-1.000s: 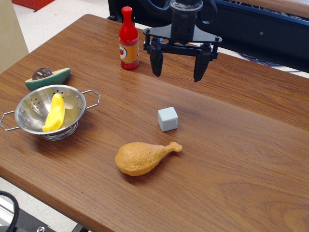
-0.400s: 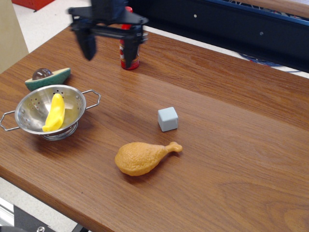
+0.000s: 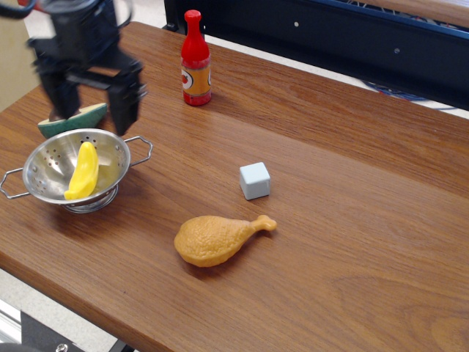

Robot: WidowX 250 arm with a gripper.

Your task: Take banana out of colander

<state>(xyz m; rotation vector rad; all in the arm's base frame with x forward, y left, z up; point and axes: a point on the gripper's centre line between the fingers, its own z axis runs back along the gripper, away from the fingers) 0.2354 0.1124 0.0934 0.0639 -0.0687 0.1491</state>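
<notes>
Above the colander (image 3: 73,167) at the worktop's (image 3: 330,242) nine o'clock side, the pincer (image 3: 91,105) hangs with its jaws spread wide, blurred, while the banana (image 3: 82,171) lies inside the bowl. A descent too far toward twelve o'clock would likely strike the steel rim or the avocado half (image 3: 73,119) just behind, tipping the light colander.

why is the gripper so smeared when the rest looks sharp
In the observation.image view, motion blur smears only the gripper, whose open fingers hang above the colander; the banana and the drumstick are crisp, and the colander's steel shows mild glare.
</notes>
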